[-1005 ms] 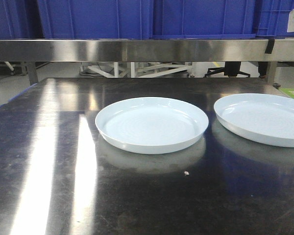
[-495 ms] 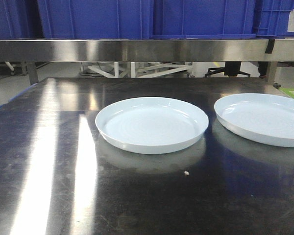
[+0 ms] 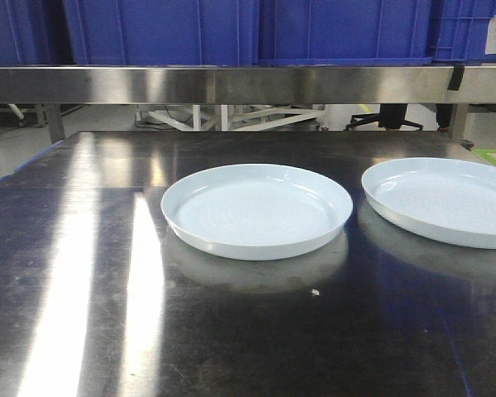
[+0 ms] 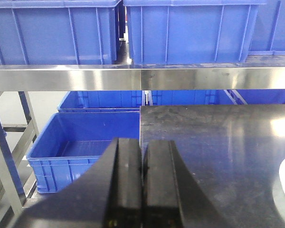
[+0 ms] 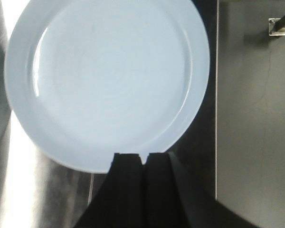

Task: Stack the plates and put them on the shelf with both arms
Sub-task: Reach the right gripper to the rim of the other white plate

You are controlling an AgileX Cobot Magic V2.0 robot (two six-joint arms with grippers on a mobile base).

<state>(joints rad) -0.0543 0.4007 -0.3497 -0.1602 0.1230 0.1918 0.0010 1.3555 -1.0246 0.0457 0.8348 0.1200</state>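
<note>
One plate [image 3: 256, 211] and the other plate [image 3: 446, 201] lie apart, unmoved since earlier.

centre plate [image 3: 256, 211]: on the surface [image 3: 83, 273], near its middle
right plate [image 3: 442, 201]: on the surface, right of the centre plate, apart
shelf [image 3: 231, 84]: behind, above the surface
crates [image 3: 157, 31]: on the shelf
</note>
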